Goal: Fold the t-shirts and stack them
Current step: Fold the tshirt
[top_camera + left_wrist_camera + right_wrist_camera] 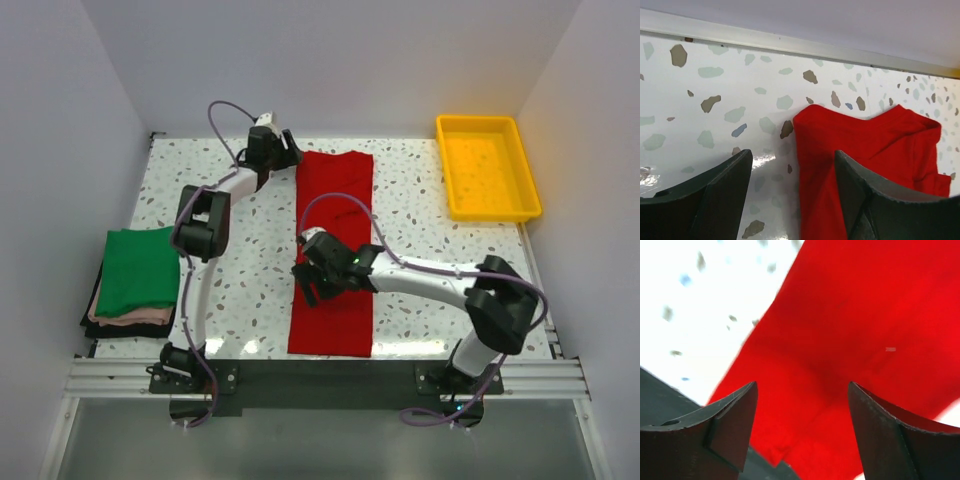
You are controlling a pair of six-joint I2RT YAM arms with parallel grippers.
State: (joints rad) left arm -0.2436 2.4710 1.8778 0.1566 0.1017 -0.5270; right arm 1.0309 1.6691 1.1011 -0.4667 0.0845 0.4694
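At tabletop (250,290) far edge, outstretched left claw (292,152) spread at red t-shirt (335,325) corner, right arm (430,278) bent leftward, right claw (308,283) spread above shirt.

The red t-shirt (850,330) blurry up close (some edges beyond the right-wrist frame)

Overhead and 2 close wrist views share the red t-shirt (335,190).

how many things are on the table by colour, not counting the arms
red t-shirt: 1
green shirt, top of the left pile: 1
pink cloth under it: 1
black cloth at the bottom of the pile: 1
yellow tray: 1
total: 5
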